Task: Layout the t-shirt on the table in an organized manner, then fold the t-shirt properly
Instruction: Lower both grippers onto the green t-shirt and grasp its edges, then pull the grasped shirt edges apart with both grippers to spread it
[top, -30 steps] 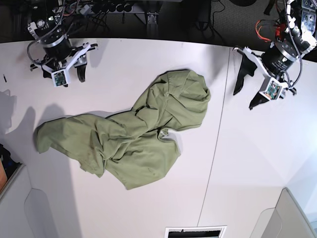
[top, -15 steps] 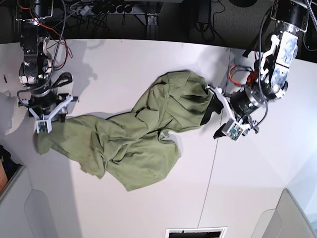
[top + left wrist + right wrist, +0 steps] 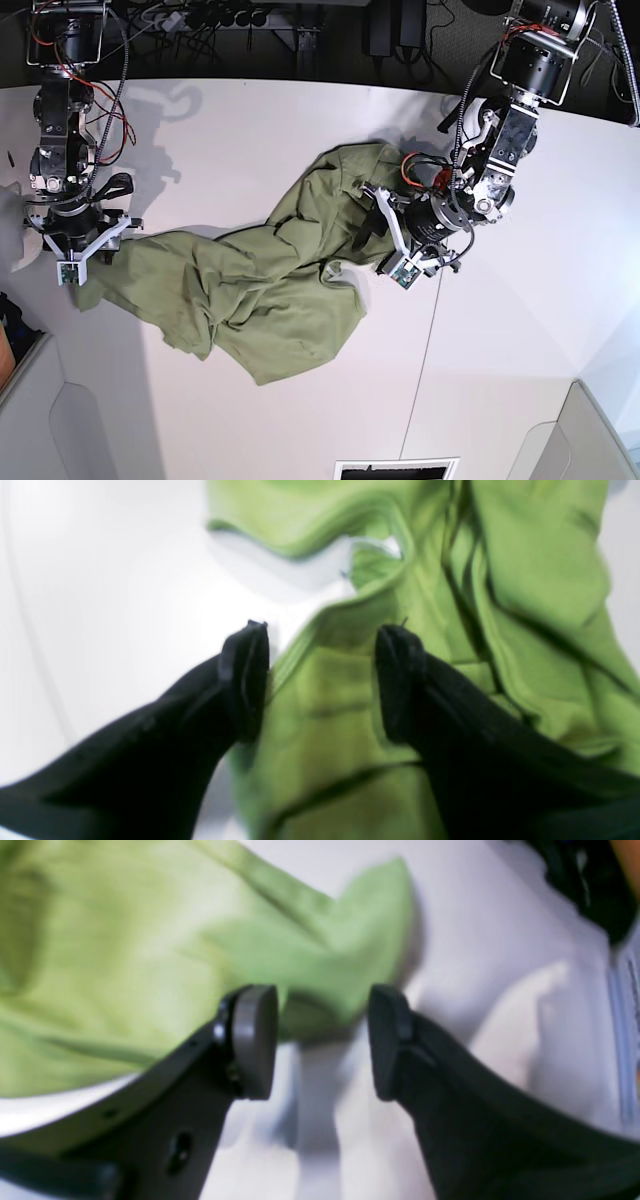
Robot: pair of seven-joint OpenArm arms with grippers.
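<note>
The t-shirt (image 3: 270, 280) lies crumpled across the middle of the table (image 3: 520, 350), not yet spread. The 2 grippers sit at its opposite ends, likely to pull it flat: the left gripper (image 3: 320, 680) open over a hem, the right gripper (image 3: 322, 1040) open at a corner.

Right tool (image 3: 322, 1040), perhaps motion-blurred

Black arms (image 3: 520, 110), red wiring (image 3: 412, 165)
</note>
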